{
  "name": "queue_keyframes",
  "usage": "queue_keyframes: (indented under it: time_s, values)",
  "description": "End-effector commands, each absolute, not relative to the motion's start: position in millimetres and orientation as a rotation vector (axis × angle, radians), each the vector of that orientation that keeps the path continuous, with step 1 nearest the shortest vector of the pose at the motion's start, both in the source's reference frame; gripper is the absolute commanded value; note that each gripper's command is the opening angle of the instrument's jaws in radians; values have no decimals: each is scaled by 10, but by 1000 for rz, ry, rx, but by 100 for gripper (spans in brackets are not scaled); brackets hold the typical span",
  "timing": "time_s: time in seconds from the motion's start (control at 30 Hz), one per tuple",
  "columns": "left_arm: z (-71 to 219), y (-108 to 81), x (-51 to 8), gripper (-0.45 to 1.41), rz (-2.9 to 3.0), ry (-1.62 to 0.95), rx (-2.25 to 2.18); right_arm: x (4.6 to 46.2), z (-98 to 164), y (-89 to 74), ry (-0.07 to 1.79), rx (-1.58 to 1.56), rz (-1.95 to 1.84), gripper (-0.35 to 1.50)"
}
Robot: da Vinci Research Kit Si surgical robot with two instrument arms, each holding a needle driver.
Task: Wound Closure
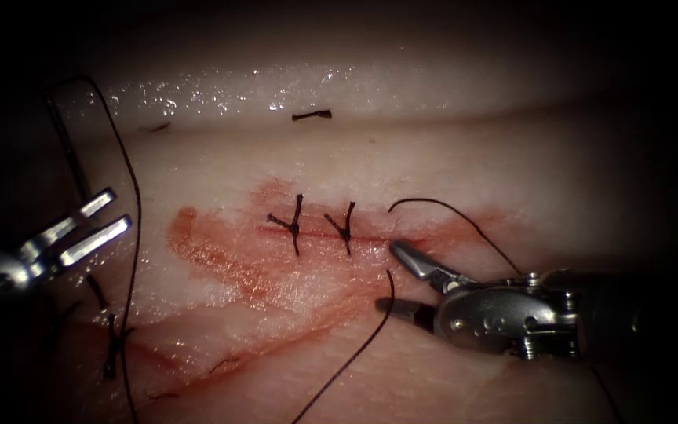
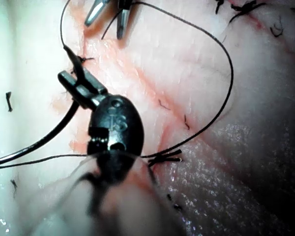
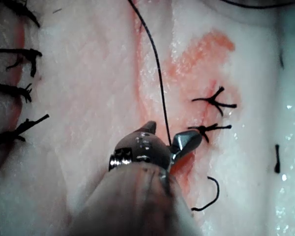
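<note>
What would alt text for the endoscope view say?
Two tools hover over the tissue: the left tool holds the needle, the right tool straddles loose thread beside two knotted stitches on the cut.

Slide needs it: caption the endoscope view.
Left tool, holding the needle, and right tool, open and empty, flank two stitches on the cut; thread lies loose.

left tool [image 2: 74, 84] fingers holding the needle | thread [image 2: 221, 54] loops across tissue [image 2: 152, 54] | right tool [image 2: 109, 14] beyond

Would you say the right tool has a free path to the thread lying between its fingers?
Probably yes: the right tool is open, holds nothing, and the thread passes between its fingers with nothing over it.
</note>
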State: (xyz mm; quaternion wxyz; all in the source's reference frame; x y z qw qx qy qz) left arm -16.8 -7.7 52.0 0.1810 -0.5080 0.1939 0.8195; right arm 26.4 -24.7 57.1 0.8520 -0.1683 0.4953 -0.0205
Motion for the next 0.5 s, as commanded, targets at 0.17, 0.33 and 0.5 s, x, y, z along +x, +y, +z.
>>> queue_keyframes:
  time_s: [0.17,0.33,0.5]
  values:
    - [527,-79,-174,-45,2314,548,-1437,276,556,-267,1030,-281,-126,-35]
    - [530,-78,-175,-45,2314,550,-1437,294,494,-323,1076,-244,-163,-35]
    - [535,-80,-179,-45,2325,550,-1429,345,402,-382,1112,-221,-242,-35]
